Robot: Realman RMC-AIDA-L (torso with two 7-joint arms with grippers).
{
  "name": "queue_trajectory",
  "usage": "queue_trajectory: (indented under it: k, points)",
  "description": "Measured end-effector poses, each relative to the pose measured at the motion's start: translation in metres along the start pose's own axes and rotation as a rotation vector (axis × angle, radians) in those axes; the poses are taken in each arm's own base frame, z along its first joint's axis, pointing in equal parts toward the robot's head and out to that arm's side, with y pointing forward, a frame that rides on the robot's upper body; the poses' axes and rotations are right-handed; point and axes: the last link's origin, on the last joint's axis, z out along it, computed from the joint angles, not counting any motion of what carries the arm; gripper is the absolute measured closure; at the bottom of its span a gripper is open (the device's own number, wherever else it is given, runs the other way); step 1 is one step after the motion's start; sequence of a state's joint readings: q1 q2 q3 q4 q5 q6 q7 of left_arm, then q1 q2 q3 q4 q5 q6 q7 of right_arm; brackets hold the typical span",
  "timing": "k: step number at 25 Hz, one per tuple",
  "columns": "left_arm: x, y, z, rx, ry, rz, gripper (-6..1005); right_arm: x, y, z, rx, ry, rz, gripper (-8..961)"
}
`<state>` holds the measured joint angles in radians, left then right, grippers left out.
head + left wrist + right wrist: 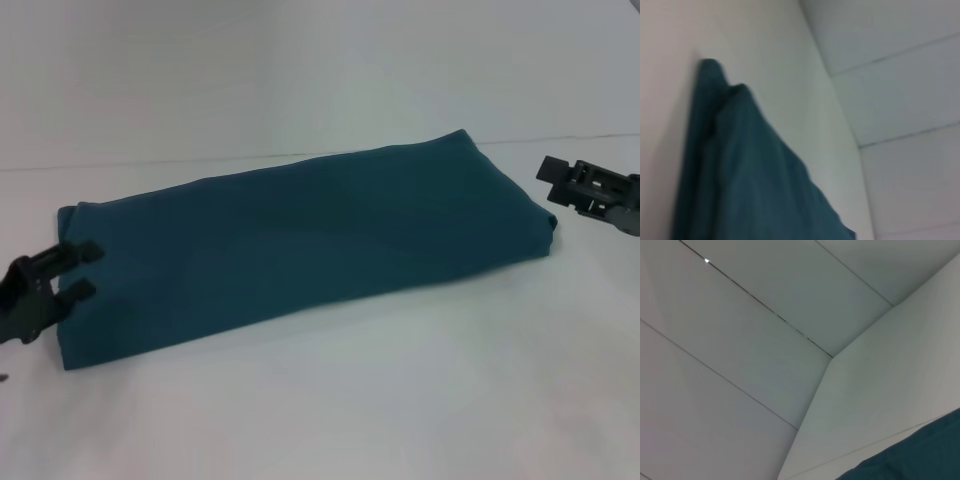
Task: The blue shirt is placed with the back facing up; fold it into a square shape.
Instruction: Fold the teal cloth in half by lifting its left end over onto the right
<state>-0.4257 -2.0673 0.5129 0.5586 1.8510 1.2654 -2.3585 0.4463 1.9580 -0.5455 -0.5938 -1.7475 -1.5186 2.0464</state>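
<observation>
- The blue shirt [300, 235] lies on a white table [400, 400] as a long narrow band, its sleeves already tucked in, running from near left to far right in the head view.
- The left gripper [75, 270] sits at the band's near-left end, its two dark fingers parted and overlapping the cloth edge; whether cloth lies between them cannot be told.
- The right gripper [552, 180] hovers just beside the far-right end, apart from the fabric, fingers spread and holding nothing.
- The step in hand looks like folding the band end over end into a square.
- To do it well, each gripper should pinch every layer at a corner, lift only slightly, carry the end across evenly, and line the edges up before letting go, so the soft layers do not slide.
- The fabric is plain; no brand, label or writing can be read anywhere.
</observation>
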Motion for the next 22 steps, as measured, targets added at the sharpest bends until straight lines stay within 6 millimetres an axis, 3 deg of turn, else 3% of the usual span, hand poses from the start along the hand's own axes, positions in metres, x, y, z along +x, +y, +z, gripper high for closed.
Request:
queue_trajectory:
  k: [12, 17, 22]
  points:
    - [-0.010, -0.029, 0.010, 0.161, 0.017, -0.025, 303, -0.005, -0.001, 0.005, 0.017, -0.006, -0.010, 64]
    - [-0.010, -0.027, 0.012, 0.160, 0.008, -0.019, 293, -0.005, -0.003, 0.005, 0.029, -0.011, -0.009, 65]
    - [0.004, -0.017, 0.007, 0.125, 0.034, 0.006, 282, -0.005, -0.003, 0.005, 0.031, -0.011, -0.009, 66]
